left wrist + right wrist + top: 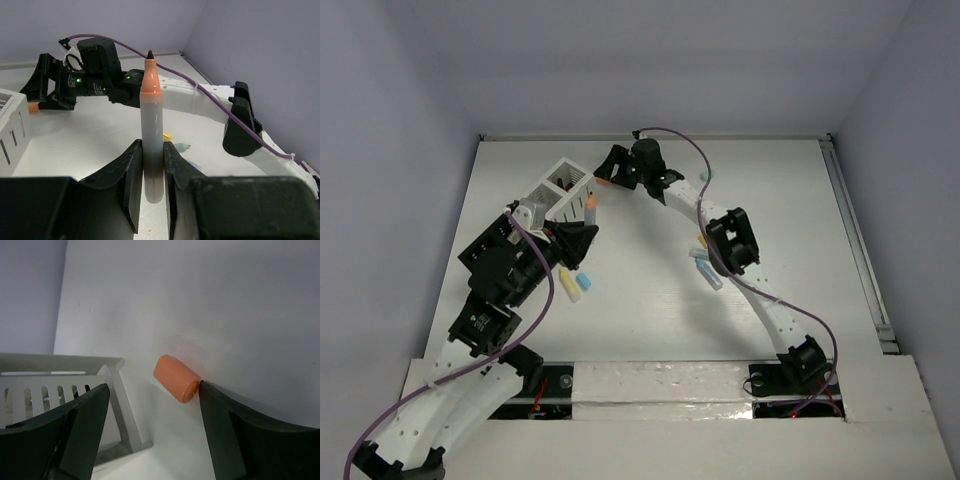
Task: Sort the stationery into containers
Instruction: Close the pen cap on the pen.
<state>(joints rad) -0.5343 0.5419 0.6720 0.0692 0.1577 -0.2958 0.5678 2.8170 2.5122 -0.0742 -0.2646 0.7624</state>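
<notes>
1 orange marker (151, 120), uncapped, upright, pinched by left hand (152, 185). 1 orange cap (176, 378) on tabletop (200, 300), inside the spread right hand (152, 405). 1 white container (60, 385) alongside.

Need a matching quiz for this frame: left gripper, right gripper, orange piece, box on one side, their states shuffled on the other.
Things:
1. left gripper
2. right gripper
3. orange piece
4. box

States:
A. lies on the table
B. white, slatted
C. shut on an upright marker
D. open

Pairs: 1-C, 2-D, 3-A, 4-B
</notes>
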